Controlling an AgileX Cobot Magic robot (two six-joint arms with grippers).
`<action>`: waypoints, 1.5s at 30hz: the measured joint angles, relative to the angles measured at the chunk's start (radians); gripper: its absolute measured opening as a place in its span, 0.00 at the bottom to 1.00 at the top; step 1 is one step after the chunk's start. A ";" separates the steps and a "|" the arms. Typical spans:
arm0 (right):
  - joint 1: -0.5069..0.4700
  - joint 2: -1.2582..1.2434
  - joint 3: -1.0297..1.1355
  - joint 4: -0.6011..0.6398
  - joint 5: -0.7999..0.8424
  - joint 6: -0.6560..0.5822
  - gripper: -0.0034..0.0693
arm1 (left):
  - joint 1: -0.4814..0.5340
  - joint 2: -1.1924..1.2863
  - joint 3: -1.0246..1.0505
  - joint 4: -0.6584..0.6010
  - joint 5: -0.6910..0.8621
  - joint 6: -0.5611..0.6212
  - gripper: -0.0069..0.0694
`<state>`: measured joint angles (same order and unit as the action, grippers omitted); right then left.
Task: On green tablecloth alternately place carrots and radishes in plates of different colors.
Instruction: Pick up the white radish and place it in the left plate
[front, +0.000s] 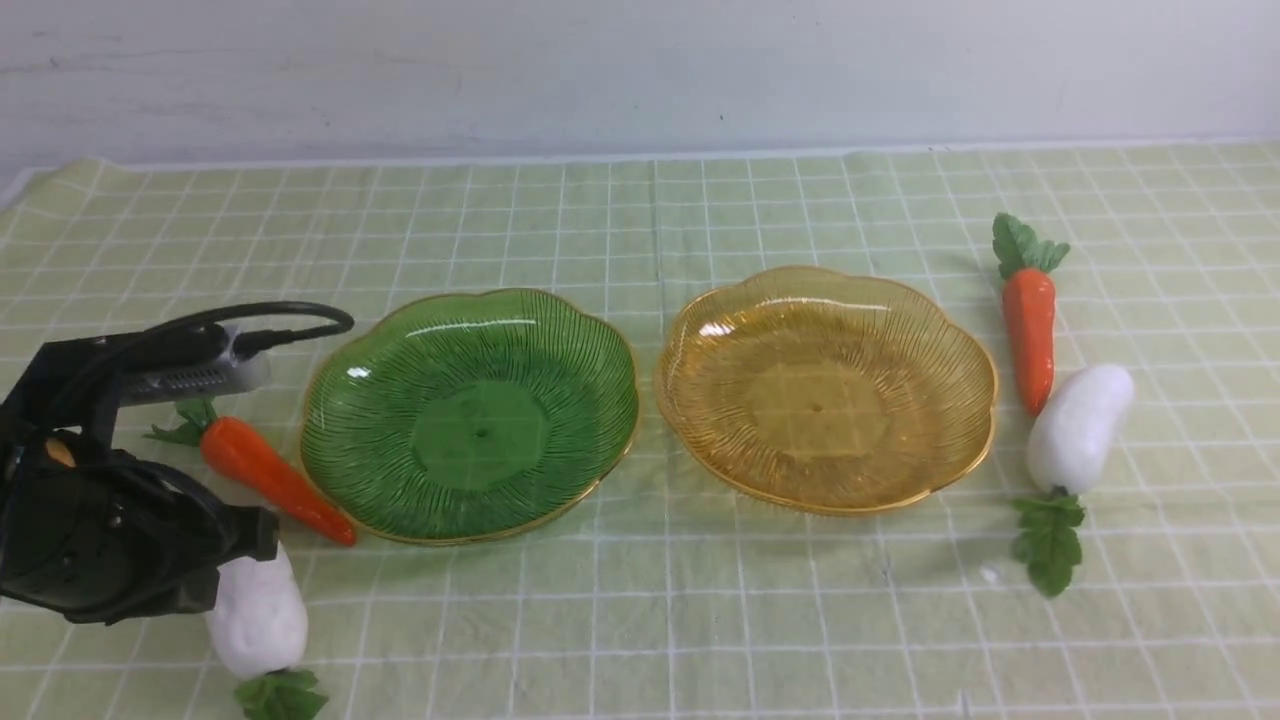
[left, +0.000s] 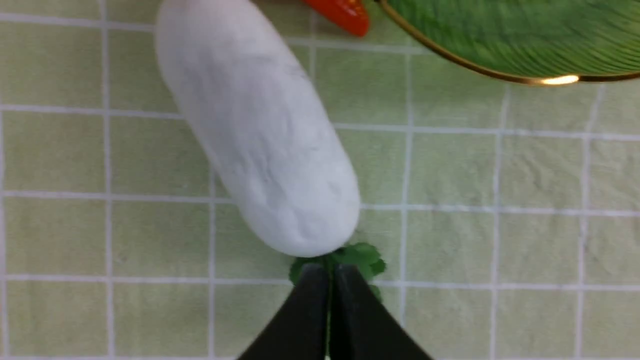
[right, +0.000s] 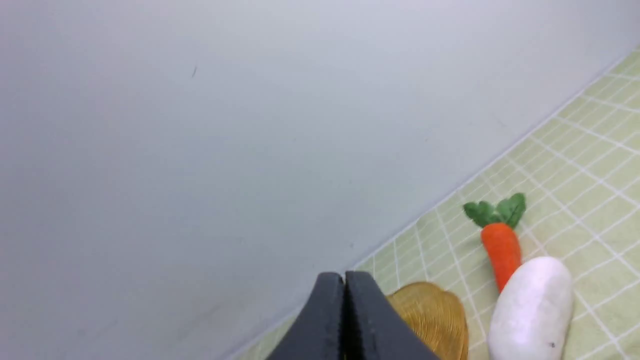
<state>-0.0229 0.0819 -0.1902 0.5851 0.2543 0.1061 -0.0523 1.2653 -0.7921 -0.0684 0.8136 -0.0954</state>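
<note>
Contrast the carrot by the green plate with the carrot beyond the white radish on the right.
Pose: the left carrot lies slantwise, while the right carrot points almost straight toward the robot.
Neighbours: the left carrot lies along the green plate's rim; the right carrot has its tip by the white radish.
Shared: both are glossy, orange, green-topped and off the plates.

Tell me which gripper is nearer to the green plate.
Left. The left gripper is shut above the left radish, close beside the green plate; the right gripper is outside the front view, over on the amber plate's side.
</note>
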 joint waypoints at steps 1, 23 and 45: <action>0.004 0.068 -0.085 -0.014 0.072 -0.040 0.03 | 0.000 0.016 0.000 0.026 -0.019 -0.006 0.10; 0.010 1.114 -0.776 -0.330 0.663 -0.183 0.20 | 0.000 0.369 -0.006 0.101 -0.292 -0.175 0.87; -0.019 1.855 -1.158 -0.322 0.520 0.036 0.93 | -0.079 0.166 -0.269 -0.036 -0.139 -0.033 0.70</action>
<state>-0.0417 1.9370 -1.3484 0.2631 0.7743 0.1417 -0.1312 1.4310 -1.0612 -0.1048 0.6746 -0.1284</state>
